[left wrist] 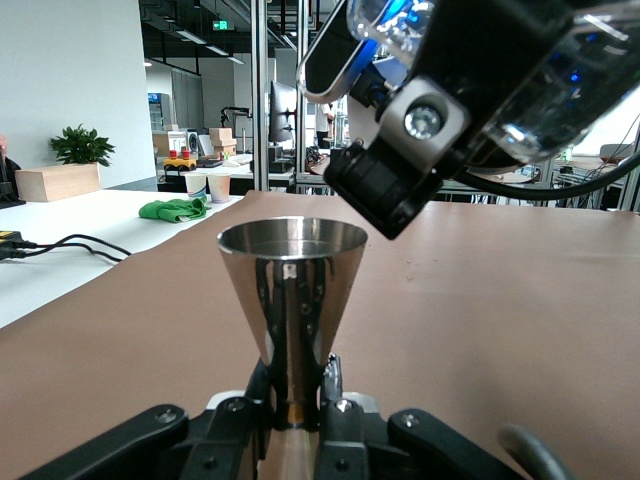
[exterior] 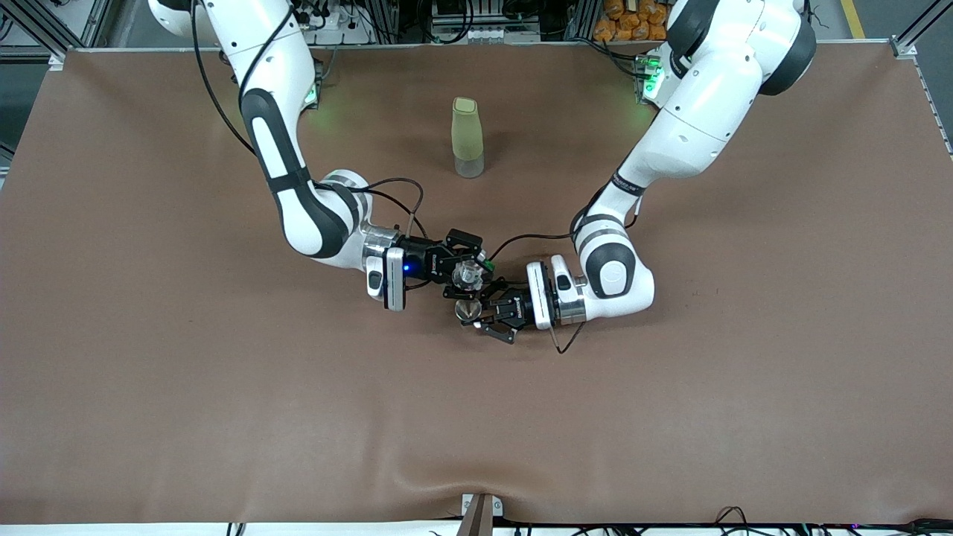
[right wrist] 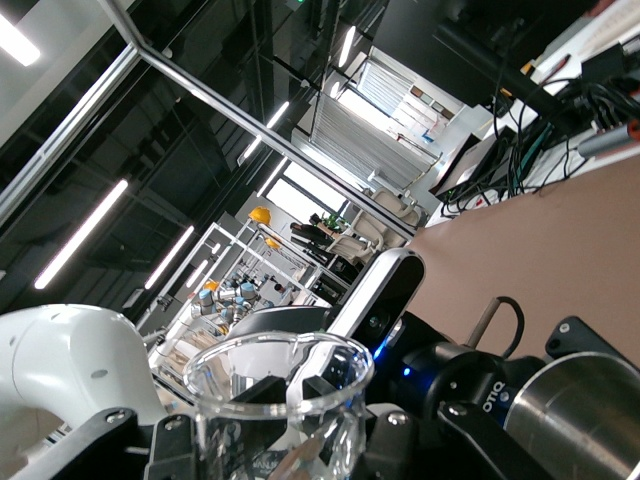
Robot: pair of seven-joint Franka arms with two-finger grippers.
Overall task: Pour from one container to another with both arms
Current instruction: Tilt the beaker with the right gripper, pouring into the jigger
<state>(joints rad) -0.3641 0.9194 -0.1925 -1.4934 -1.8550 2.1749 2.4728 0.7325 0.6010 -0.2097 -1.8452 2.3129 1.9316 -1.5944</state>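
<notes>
Both arms' jaws clamped: glass (exterior: 467, 274), steel cup (exterior: 469, 309).

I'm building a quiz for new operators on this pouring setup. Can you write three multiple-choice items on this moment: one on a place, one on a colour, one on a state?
1. Where does the tall bottle stand?
A. Farther from the front camera than both claws
B. In the left claw
C. At the table's front edge

2. What colour is the table cover?
A. Green
B. Brown
C. White

3. What does the left claw hold?
A. Nothing
B. A sponge
C. A metal cone cup, upright

Answers:
1 A: the bottle stands alone near the arm bases.
2 B: the cover is brown throughout.
3 C: the claw's fingers clamp the cup's narrow base, beside the clear glass held in the right claw.
</notes>
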